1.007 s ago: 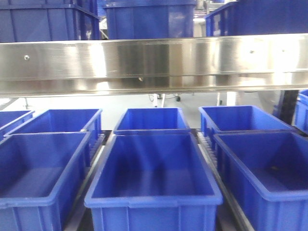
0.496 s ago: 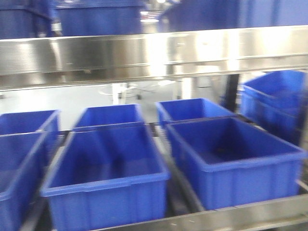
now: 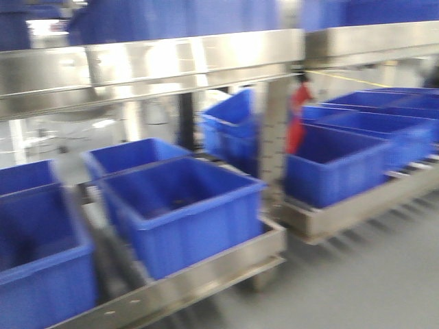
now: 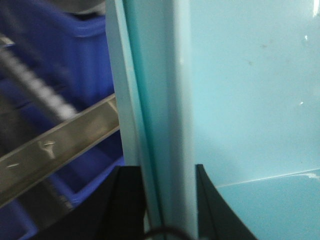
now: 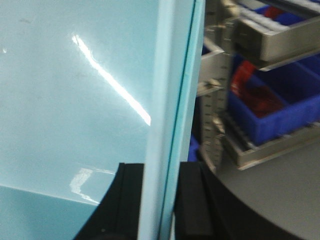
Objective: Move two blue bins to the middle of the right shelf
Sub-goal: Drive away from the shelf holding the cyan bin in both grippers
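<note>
Blue bin (image 4: 240, 100), held clear in front of the steel shelf (image 3: 171, 62), has left gripper (image 4: 170, 175) and right gripper (image 5: 160, 172) each clamped over an upright wall edge; judged light, stiff, smooth, slip-prone, best held at opposite rims.

No writing, label, brand, number or sign can be read anywhere. The blue bins (image 3: 182, 205) and the steel shelf rail (image 3: 151, 65) are blurred, and the pale bin wall (image 4: 240, 100) filling each wrist view is plain.
</note>
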`<state>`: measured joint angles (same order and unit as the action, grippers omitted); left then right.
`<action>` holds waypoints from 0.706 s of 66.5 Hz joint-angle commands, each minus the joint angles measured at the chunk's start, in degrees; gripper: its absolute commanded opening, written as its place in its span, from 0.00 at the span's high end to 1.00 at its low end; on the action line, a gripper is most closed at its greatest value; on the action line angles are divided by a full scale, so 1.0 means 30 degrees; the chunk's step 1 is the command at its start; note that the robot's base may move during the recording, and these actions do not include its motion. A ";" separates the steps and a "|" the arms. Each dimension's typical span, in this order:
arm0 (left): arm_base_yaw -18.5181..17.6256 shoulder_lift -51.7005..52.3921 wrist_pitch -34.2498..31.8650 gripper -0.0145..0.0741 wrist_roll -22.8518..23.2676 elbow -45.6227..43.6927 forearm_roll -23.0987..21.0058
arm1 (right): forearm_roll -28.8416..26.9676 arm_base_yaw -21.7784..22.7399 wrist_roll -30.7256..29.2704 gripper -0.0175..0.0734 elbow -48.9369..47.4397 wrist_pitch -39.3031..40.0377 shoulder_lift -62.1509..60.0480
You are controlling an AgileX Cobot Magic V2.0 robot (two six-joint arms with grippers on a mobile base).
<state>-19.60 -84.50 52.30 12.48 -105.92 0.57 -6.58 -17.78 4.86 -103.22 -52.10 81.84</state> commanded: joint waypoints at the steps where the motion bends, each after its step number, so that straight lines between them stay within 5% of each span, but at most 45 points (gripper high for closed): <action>1: -0.0028 0.0463 -0.1924 0.96 -0.0125 -0.0284 -0.0461 | -0.0353 0.0003 -0.0353 0.98 -0.0264 0.1544 -0.0297; 47: -0.0028 0.0463 -0.1924 0.96 -0.0125 -0.0284 -0.0461 | -0.0353 0.0003 -0.0353 0.98 -0.0264 0.1544 -0.0297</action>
<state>-19.60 -84.50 52.30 12.48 -105.92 0.57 -6.58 -17.78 4.86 -103.22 -52.10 81.84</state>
